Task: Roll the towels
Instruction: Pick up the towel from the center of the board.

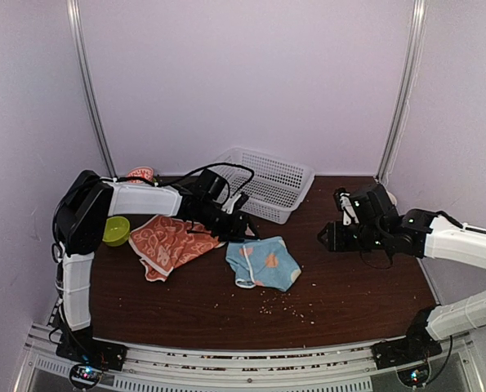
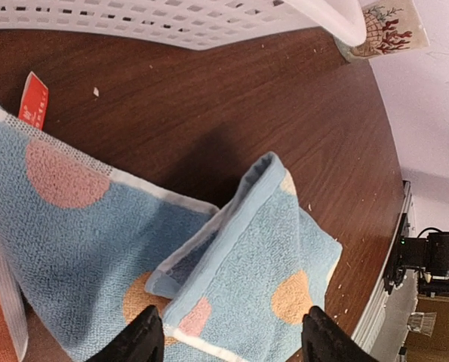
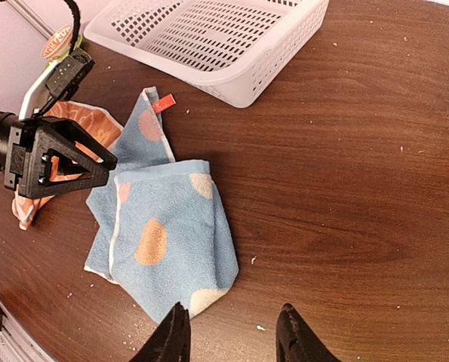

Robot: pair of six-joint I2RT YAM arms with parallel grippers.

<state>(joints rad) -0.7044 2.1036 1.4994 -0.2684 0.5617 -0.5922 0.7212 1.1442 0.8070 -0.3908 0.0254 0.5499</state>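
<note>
blue towel: centre of top view, flat-ish on table, rumpled, one flap doubled over w/ hemmed edge standing up a little. peach + pink dots, red tag at its upper corner in right wrist view. looks like thin terry: soft, light, limp, prob grippy on the wood rather than slippery, not fragile. won't keep a shape, so likely to bunch or drag if pinched mid-panel. better taken by a hem or corner, spread flat first, then rolled from one short edge w/ the far side pinned. all that a judgement, not something seen.

orange towel: left of the blue one in top view, just beside it, poss touching, also crumpled. same soft handling expected. neither rolled yet, so task looks near its start.

left gripper: right over the blue towel's folded flap, fingers spread w/ cloth below the gap, pinching nothing as far as visible.

right gripper: right side of top view, well apart from both towels, fingers apart, bare wood between, holding nothing.

farther out: basket at upper centre, near the blue towel's top edge. green cup at far left by orange towel. crumbs scattered low in frame.
</note>
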